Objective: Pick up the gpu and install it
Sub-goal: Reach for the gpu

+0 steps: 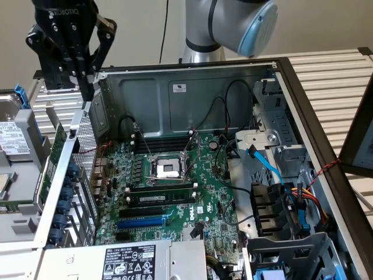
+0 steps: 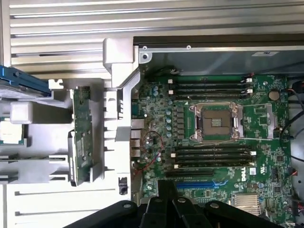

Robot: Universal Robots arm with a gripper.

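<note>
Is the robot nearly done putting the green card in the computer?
Not yet. Nothing looks done: the green card stands outside the computer case, and the blue slot inside is empty. The fingers are shut, holding nothing, over a corner of the case. Both picking up and fitting are left.

The motherboard lies flat in the open case. Outside the case, at the exterior view's left, the gpu stands on edge. The claw hangs higher, over the case's corner.
</note>
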